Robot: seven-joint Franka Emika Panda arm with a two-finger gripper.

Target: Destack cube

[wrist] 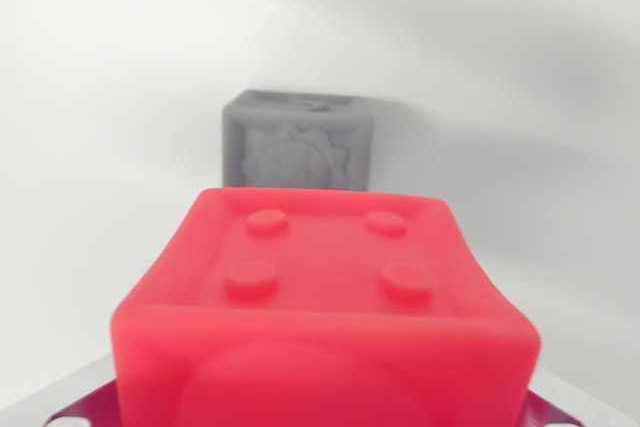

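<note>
1. Cubes, two in all: one red cube (325, 312) close to the camera, and one grey cube (297, 141) behind it.
2. Round raised studs on the red cube's upward face: four, set in a square.
3. Sun-like relief emblems on the grey cube: one, on the face turned toward the camera; its top face also bears some relief, too blurred to count.
4. Metal gripper parts: two corners showing, one at the bottom of the wrist view's left (70, 402) and one at the bottom of its right.
5. White surface (90, 147): one.
</note>
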